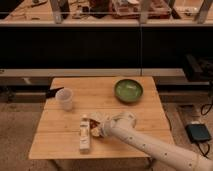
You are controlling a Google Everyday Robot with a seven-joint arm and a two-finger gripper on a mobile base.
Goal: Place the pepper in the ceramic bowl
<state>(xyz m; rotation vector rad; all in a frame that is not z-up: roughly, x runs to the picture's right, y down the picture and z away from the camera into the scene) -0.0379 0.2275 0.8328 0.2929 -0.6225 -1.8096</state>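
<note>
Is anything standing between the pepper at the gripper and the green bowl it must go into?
Nothing visible does. The gripper is at the pepper near the front edge of the table, beside the pale block. Only bare wood lies between there and the ceramic bowl; the plastic cup stands well off that line.

Pale wooden table [100, 90] on a speckled tan floor [20, 130], a long dark cabinet front [100, 47] behind, cluttered bench top [30, 12] above, warm dim light

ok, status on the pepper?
Gripper low over front of table, at the pepper. Pepper not in bowl yet. Nothing between them; cup off aside.
</note>
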